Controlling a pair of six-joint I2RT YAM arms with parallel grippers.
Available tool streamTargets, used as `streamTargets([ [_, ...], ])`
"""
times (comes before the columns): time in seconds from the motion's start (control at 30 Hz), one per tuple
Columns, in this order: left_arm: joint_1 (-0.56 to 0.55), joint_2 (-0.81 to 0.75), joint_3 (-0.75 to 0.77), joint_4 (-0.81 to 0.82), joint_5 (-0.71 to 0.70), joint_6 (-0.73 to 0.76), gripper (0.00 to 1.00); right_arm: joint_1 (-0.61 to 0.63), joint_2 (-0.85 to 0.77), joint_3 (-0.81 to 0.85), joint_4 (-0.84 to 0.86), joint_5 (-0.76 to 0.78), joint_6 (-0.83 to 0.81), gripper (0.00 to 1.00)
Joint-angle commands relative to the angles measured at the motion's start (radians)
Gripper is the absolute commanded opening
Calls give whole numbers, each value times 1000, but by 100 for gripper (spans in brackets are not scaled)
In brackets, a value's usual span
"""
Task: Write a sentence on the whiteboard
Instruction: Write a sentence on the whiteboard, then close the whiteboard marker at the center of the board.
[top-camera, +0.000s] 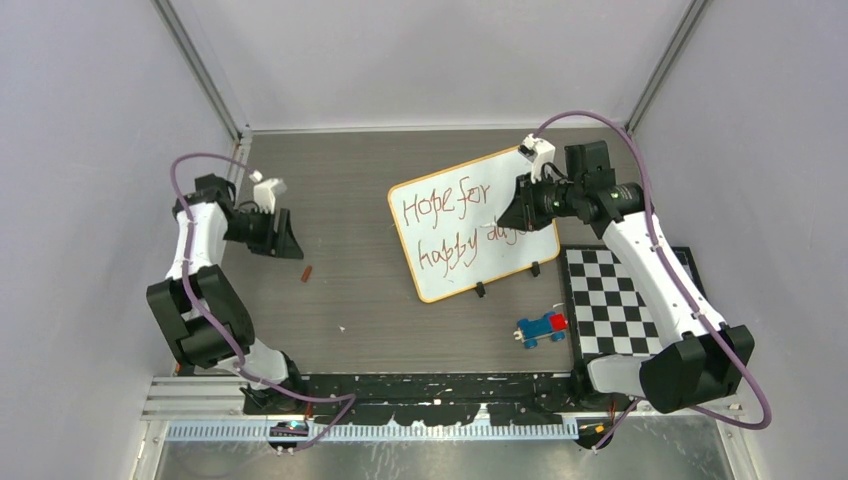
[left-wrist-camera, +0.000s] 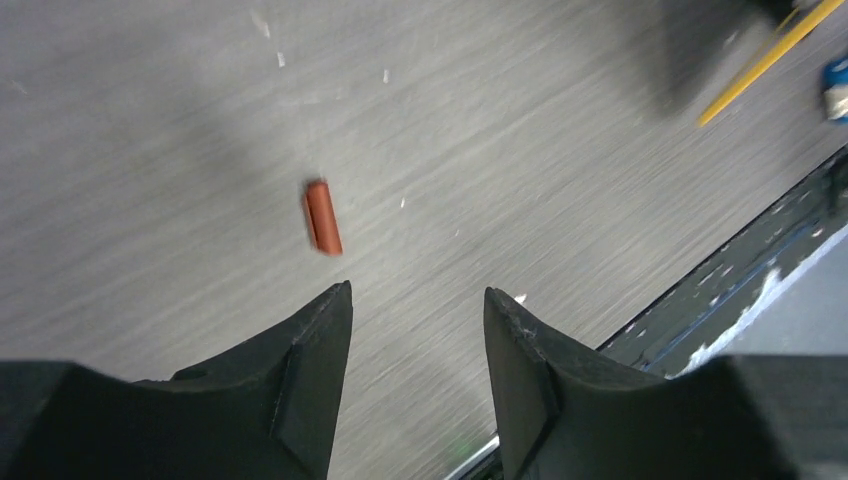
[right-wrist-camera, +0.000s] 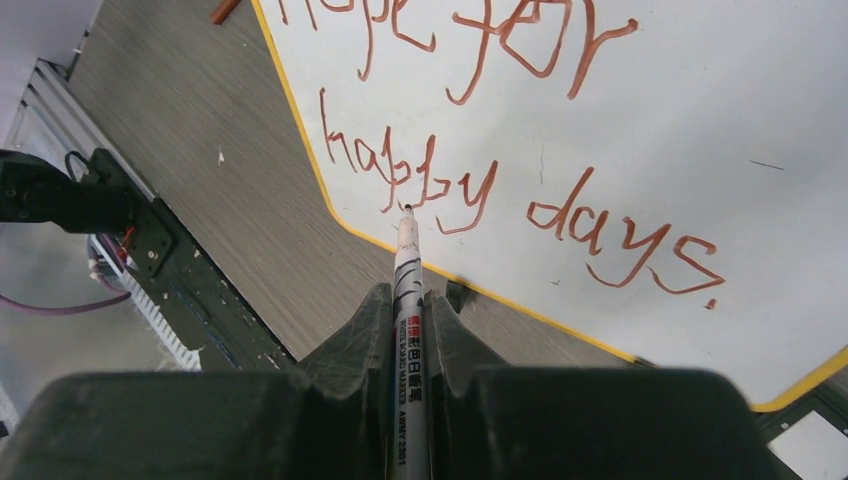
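Whiteboard (top-camera: 470, 225) lies on the worktop (top-camera: 340, 200) bearing the finished sentence (top-camera: 445, 205). The right tool (right-wrist-camera: 410, 295) clamps the marker (right-wrist-camera: 405, 240), tip over the lower line for writing. The left tool (left-wrist-camera: 418, 300), apart and empty, hovers left of the whiteboard by the red cap (left-wrist-camera: 322, 216).

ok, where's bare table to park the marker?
Widest bare patch: between the cap and the whiteboard, running toward the near edge. Also the back strip behind the whiteboard. Crowded: front right, where the toy car, mat and the board's clips sit close together.
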Motion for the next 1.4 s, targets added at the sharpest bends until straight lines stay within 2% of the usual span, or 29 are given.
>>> streamTargets([
  [0.0,-4,-83,-172,187,-120,45,52,7,3,-16,93,-59,42,0],
  [0.17,-21,-52,-284,363,-204,32,46,11,2,-29,104,-66,50,0],
  [0.3,-66,-38,-342,444,-294,53,45,12,1,-35,102,-68,50,0],
  [0.7,-200,0,-420,582,-442,42,45,13,2,-31,102,-65,50,0],
  [0.87,-219,31,-438,591,-471,48,43,13,2,-32,99,-60,49,0],
  [1.0,-221,49,-445,566,-480,69,33,13,2,-27,98,-59,50,0],
  [1.23,-229,-16,-335,393,-375,65,3,13,-3,-17,114,-84,116,0],
  [1.37,-305,-132,-212,234,-311,54,0,12,-9,-15,138,-123,185,0],
])
